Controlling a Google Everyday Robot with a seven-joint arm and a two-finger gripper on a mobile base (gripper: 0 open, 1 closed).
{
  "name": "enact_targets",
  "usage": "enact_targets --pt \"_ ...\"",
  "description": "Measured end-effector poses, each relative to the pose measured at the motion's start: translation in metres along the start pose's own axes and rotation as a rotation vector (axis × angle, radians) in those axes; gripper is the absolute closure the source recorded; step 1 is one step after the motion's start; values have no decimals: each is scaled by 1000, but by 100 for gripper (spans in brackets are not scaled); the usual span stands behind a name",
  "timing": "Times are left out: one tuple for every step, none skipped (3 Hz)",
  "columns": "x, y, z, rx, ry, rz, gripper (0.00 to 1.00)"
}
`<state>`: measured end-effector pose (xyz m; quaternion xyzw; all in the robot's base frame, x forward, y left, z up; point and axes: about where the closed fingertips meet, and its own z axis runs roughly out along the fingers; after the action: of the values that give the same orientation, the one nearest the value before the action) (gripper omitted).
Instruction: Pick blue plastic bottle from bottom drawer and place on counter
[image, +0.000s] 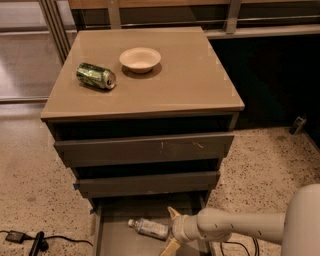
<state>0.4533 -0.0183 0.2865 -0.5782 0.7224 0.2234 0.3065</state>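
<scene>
Camera view, bottle (147, 228) lying on its side in open bottom drawer (114, 241) at 6 o'clock, pincer (170, 230) spread wide at its 3 o'clock end, gripping nothing, can (95, 75) and bowl (140, 59) on worktop (190, 85)

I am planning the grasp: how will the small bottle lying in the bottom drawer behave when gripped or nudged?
The blue plastic bottle lies on its side on the flat floor of the bottom drawer, so a nudge would probably roll it. Its clear, thin-looking body seems light and may dent under a firm squeeze. The open pincer is at its base end.
</scene>
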Motion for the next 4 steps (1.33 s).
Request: enact_targets --pt "8 1 18 -3 4 -3 0" --pt "23 -3 41 7 21 6 0" --pt "36 -6 61 7 30 21 0" --pt "45 -9 81 -2 25 42 0"
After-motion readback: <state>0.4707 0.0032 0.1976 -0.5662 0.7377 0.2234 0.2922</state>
